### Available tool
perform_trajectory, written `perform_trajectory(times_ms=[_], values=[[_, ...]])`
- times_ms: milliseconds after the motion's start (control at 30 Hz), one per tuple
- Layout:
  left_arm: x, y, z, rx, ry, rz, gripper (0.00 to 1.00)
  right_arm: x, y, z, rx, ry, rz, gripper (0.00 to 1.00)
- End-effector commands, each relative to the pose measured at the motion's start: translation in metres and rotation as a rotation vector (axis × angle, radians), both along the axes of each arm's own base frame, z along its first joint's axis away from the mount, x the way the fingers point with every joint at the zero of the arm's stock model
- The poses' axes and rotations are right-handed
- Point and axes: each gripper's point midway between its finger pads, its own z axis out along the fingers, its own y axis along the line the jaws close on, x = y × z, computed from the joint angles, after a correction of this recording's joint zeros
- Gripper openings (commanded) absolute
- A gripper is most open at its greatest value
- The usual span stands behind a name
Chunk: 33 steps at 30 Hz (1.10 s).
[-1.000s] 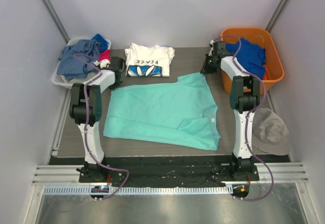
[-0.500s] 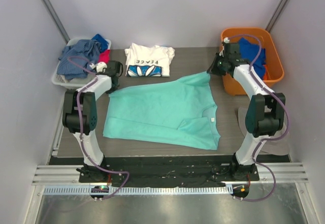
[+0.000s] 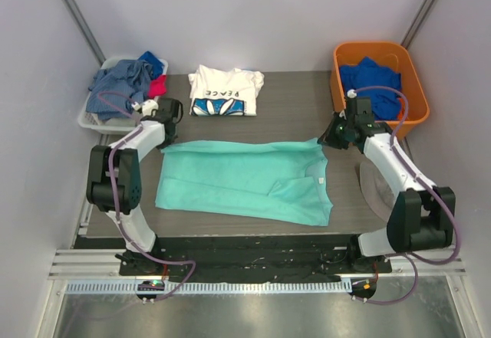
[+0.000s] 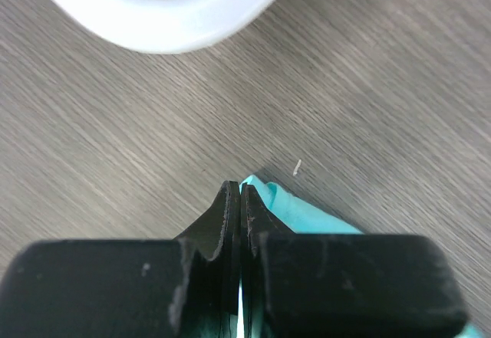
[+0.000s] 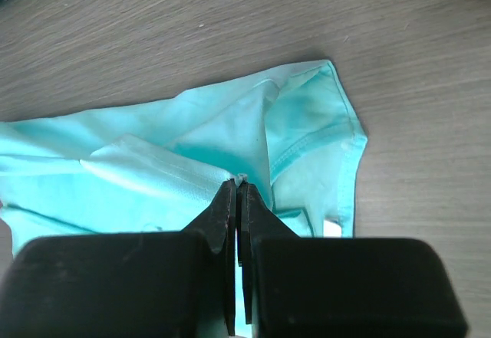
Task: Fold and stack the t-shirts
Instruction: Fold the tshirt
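The mint-teal t-shirt [image 3: 242,178] lies across the middle of the table with its far edge lifted and drawn toward the near side. My left gripper [image 3: 167,140] is shut on its far left corner [image 4: 265,194]. My right gripper [image 3: 328,140] is shut on its far right edge [image 5: 253,135]. The white "PEACE" t-shirt [image 3: 225,91] lies folded at the back of the table, apart from both grippers.
A white basket [image 3: 93,120] with grey-blue clothes stands at the back left; its rim shows in the left wrist view [image 4: 161,16]. An orange bin [image 3: 414,85] with a royal blue garment [image 3: 372,81] stands at the back right. A grey cloth [image 3: 374,185] lies under the right arm.
Both grippers have pulled the teal shirt's far edge toward the near side, so the shirt is now narrower front to back. The right arm swung away from the orange bin.
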Motion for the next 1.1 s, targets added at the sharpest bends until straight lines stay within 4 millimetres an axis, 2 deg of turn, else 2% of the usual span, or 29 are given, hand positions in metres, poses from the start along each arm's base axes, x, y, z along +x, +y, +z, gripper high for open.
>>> perform_trajectory(times_ms=[0,167,433,633,1067], values=[[-0.002,0.010,0.024,0.029,-0.069,0.040,0.00,-0.025,-0.004,0.018,-0.005,-0.043,-0.008,0.01],[-0.012,0.010,0.022,0.019,-0.063,0.049,0.00,-0.054,0.002,0.004,0.024,-0.004,0.015,0.01],[-0.033,0.012,0.021,0.007,-0.063,0.074,0.00,-0.083,0.002,-0.017,0.024,0.044,0.029,0.01],[-0.045,0.013,0.014,0.011,-0.042,0.074,0.00,-0.089,0.001,-0.029,0.021,0.068,0.033,0.01],[-0.056,0.010,-0.002,0.003,0.005,0.072,0.00,-0.089,0.000,-0.038,0.017,0.077,0.029,0.01]])
